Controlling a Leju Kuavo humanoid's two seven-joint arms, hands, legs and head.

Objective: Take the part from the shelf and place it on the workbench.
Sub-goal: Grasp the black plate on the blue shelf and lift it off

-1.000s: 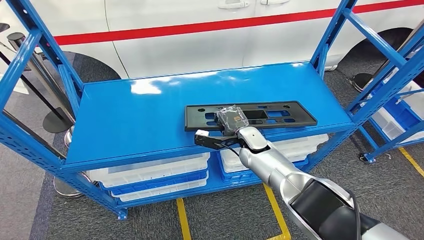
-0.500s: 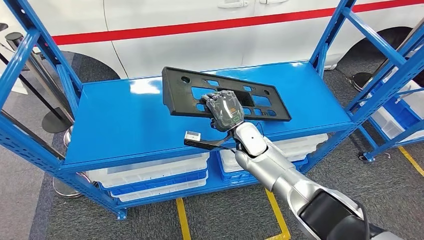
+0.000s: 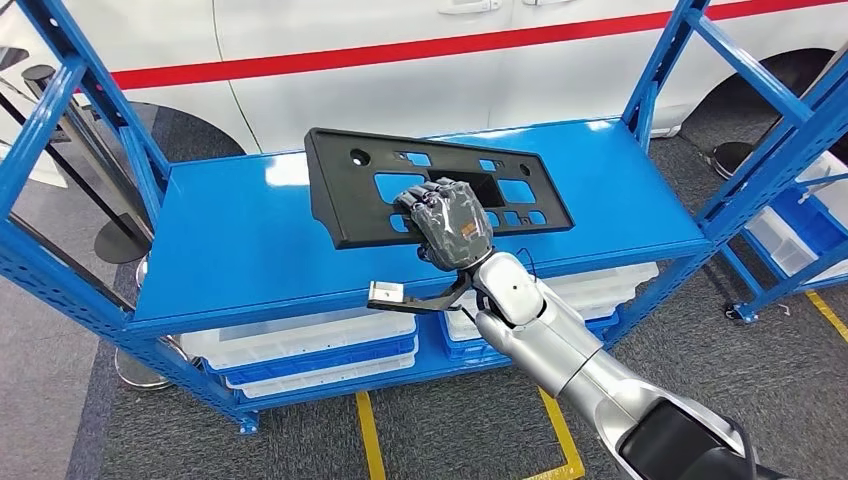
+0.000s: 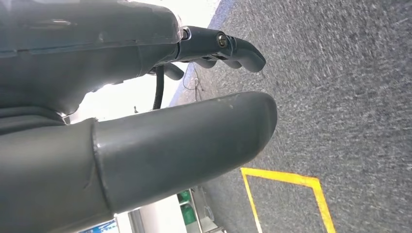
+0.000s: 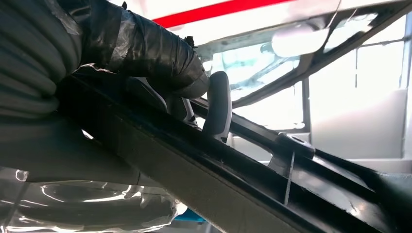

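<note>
Part, a long black plate with cut-outs, is hanging tilted above the blue shelf, clear of its surface. Right hand is gripping its near edge, fingers curling over it. Left hand is hanging over grey floor, fingers apart, holding nothing.

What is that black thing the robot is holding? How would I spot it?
Find the big blue metal shelf in front of the white car. Above its top board, the robot's right hand grips a long flat black plastic panel, tilted up. It alone is black and full of cut-out holes.
</note>
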